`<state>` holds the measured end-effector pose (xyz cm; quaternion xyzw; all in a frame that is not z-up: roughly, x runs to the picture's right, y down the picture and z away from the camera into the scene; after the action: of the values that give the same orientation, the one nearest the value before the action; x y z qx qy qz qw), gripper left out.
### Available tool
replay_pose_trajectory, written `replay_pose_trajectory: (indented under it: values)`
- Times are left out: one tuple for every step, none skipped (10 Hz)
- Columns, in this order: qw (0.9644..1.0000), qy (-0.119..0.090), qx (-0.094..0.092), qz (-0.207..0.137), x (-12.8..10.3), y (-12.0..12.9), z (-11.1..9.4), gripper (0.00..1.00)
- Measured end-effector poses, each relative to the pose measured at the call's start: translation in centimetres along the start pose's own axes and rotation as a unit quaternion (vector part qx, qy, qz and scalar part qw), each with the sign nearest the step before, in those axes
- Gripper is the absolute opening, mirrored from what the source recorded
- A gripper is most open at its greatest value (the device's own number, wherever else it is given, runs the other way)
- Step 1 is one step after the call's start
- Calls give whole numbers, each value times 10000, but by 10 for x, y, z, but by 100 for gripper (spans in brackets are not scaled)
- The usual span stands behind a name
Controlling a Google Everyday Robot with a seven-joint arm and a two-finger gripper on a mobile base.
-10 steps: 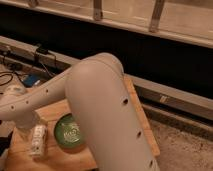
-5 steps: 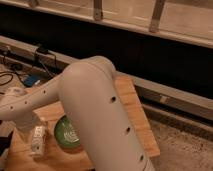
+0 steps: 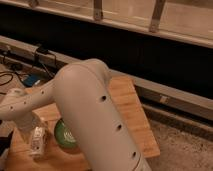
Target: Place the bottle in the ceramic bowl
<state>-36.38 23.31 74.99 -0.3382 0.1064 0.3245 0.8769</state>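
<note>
The whitish bottle (image 3: 36,140) lies on the wooden table (image 3: 127,107) near its front left, just left of the bowl. The dark green ceramic bowl (image 3: 65,135) with a pale swirl inside sits beside it; its right part is hidden behind my arm. My gripper (image 3: 34,128) hangs from the white wrist at the far left, directly over the bottle's upper end and close to it or touching it. My big white arm fills the middle of the view.
Black cables and a blue object (image 3: 31,80) lie at the table's back left. A dark wall with a metal rail (image 3: 165,97) runs behind the table. Speckled floor (image 3: 185,150) lies to the right of the table edge.
My arm's elbow has swung left and nearer, covering more of the bowl. The bottle and bowl stay where they were, with the gripper still over the bottle.
</note>
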Motion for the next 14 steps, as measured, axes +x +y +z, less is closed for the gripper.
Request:
replay_pose_trajectory:
  values:
    - [10000, 51, -2, 40, 1, 0, 5, 65]
    - [9999, 101, 2, 88, 1, -2, 10, 65]
    - [9998, 161, 1, 140, 1, -2, 17, 65]
    - [9995, 230, 6, 205, 1, -4, 23, 65]
    - [9993, 294, -14, 251, 1, -5, 30, 65]
    - [9990, 351, -54, 274, 0, -6, 36, 65]
    - [9989, 402, -60, 247, 1, -5, 40, 61]
    - [9989, 423, -84, 178, -1, -2, 43, 51]
    - [9990, 413, -87, 111, -2, 1, 43, 40]
    - [9992, 387, -85, 79, -2, 2, 41, 33]
    - [9995, 302, -92, 32, -3, 5, 36, 22]
    - [9997, 240, -71, 37, -1, 4, 31, 11]
    - [9998, 183, -61, 47, 0, 2, 26, 4]
    - [9999, 70, -75, 51, 0, 1, 19, 0]
